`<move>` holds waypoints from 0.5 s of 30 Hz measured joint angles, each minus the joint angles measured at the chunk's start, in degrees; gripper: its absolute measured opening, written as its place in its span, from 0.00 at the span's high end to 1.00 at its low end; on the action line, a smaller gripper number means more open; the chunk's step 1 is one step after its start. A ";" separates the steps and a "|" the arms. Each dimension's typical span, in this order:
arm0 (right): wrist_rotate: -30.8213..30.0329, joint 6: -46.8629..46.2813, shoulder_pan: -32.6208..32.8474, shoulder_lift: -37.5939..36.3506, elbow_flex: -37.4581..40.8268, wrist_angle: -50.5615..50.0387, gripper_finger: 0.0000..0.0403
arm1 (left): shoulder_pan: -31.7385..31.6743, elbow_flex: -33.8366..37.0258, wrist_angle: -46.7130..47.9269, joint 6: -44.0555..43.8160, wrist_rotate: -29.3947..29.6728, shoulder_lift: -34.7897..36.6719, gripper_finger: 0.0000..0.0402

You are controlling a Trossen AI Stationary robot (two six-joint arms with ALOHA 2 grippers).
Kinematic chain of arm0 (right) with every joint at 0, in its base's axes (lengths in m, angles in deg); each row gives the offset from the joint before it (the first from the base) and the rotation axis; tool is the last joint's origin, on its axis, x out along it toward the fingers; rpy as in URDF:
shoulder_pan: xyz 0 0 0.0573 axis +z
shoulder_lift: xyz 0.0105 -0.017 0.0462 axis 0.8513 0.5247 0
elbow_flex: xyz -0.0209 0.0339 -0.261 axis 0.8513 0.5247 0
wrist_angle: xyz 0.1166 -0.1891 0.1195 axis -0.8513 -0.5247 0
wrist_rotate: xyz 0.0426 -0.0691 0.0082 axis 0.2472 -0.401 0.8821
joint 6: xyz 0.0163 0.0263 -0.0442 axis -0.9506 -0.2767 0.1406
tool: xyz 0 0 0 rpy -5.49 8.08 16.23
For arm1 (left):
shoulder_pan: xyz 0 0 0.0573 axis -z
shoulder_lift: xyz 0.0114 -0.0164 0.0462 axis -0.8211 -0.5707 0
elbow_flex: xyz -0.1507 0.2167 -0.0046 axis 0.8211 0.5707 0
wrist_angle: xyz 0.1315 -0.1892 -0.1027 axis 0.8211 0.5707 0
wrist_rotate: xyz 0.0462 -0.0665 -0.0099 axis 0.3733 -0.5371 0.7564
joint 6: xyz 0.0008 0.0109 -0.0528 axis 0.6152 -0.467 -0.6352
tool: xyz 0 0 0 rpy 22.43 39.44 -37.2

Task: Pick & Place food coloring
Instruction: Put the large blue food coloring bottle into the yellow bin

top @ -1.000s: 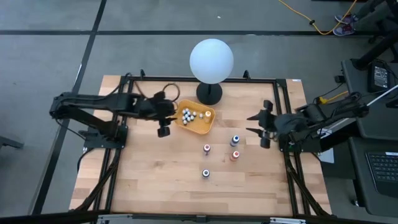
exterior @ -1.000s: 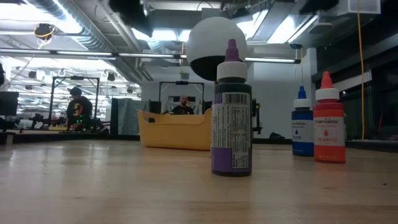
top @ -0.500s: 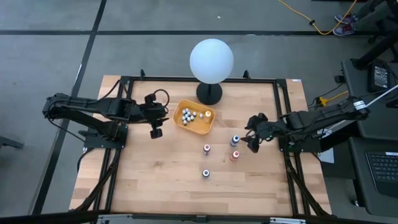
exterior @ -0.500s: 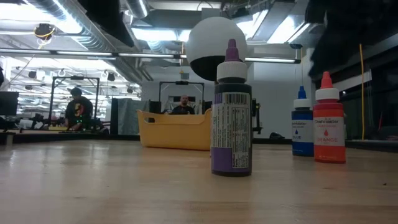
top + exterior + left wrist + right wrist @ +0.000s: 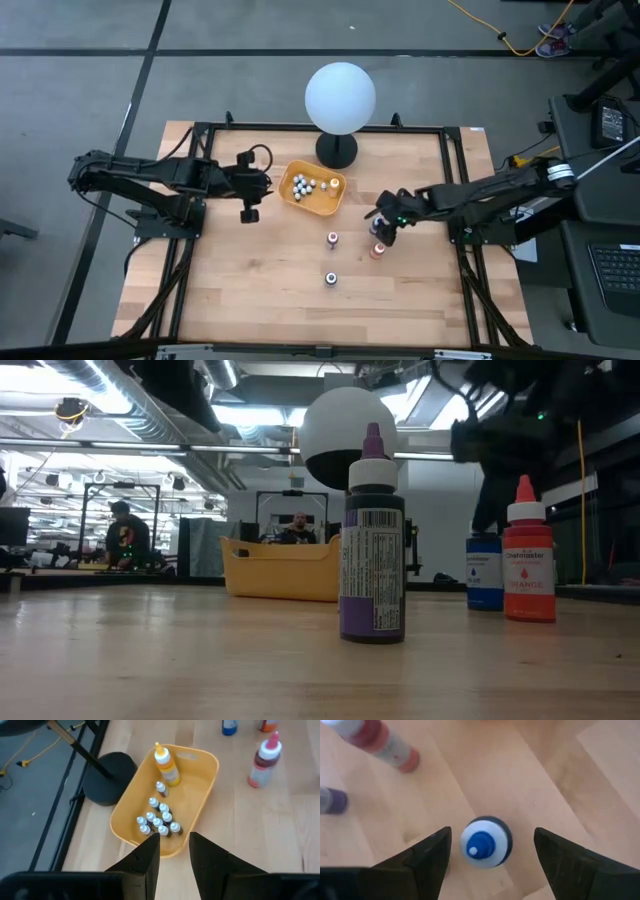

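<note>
Right gripper [image 5: 485,852] spread wide, poised directly over the blue-capped bottle [image 5: 485,842], which stands upright on the bench [image 5: 260,290] right of centre, toward the right edge. Orange-capped bottle [image 5: 528,565] stands just beside it. Risk: a finger coming down may clip the orange neighbour or tip the blue one if the approach is off-centre. Purple bottle [image 5: 373,540] stands well apart nearer the front edge. Left gripper [image 5: 174,852] waits beside the yellow tray [image 5: 202,760], fingers slightly parted, holding nothing.
</note>
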 joint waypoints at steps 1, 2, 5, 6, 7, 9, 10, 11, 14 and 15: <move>0.65 0.03 -0.32 0.61 0.00 0.05 0.30 | -0.27 0.00 -0.63 -0.03 0.06 0.00 0.75; 0.98 -0.06 -0.61 1.10 0.00 0.29 0.30 | -0.50 0.00 -1.58 -0.27 0.00 0.00 0.75; 0.59 -1.03 -1.15 1.51 0.00 0.44 0.30 | -1.21 0.00 -2.68 -0.22 -0.80 0.14 0.75; 0.58 -1.02 -1.29 1.51 0.00 0.69 0.30 | -1.45 0.00 -2.85 -0.02 -0.91 0.13 0.75; 0.56 -0.99 -1.44 1.51 0.00 0.84 0.31 | -1.64 0.00 -2.78 -0.02 -0.92 0.13 0.75; 0.59 -1.04 -1.80 1.51 0.00 0.80 0.34 | -1.96 0.00 -2.75 -0.48 -0.92 0.14 0.75; 0.74 -1.08 -1.94 1.51 0.00 0.75 0.37 | -2.05 0.00 -2.75 -0.62 -0.92 0.13 0.75; 1.00 -1.05 -1.98 1.51 0.00 0.75 0.40 | -2.07 0.00 -2.75 -0.72 -0.92 0.13 0.75; 2.47 -1.07 -2.00 1.51 0.00 0.72 0.51 | -2.05 0.00 -2.74 -0.58 -0.93 0.14 0.75; 2.98 -1.09 -2.00 1.51 0.00 0.71 0.55 | -2.05 0.00 -2.75 -0.38 -0.92 0.14 0.75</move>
